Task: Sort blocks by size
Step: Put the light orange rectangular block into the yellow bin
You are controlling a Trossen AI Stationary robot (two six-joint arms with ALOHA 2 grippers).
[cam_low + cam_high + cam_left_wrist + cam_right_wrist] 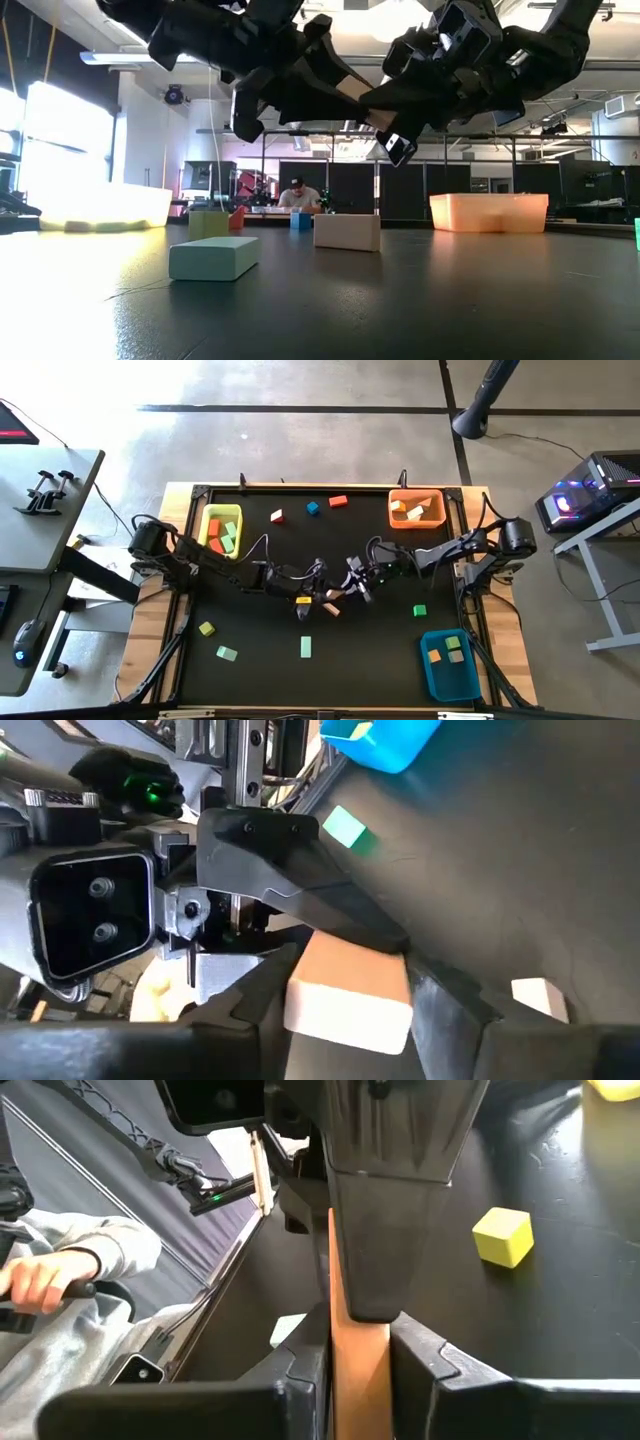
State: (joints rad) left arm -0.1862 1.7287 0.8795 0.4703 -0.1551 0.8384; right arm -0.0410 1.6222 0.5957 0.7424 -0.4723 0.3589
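Above the middle of the table a pink-tan bar hangs in the air between both grippers. My left gripper reaches in from the left and my right gripper from the right, each shut on one end of the bar. The left wrist view shows the bar between my left fingers, with a right finger lying on it. Loose blocks lie around: an orange one below the left gripper, a green cube, and mint bars. My left gripper pinches the bar's near end between its two fingers, across the bar's thin sides. The fingers come almost level from the table's left, along the bar. The bar is lifted clear of the table. My right gripper pinches the bar's other end between its two fingers, across its wider sides. It comes almost level from the table's right, along the bar. A left finger covers the bar's far part in the right wrist view.
A yellow bin stands at the far left, an orange bin at the far right and a blue bin at the near right, each with blocks inside. Red and blue blocks lie near the far edge. A person sits beyond the table.
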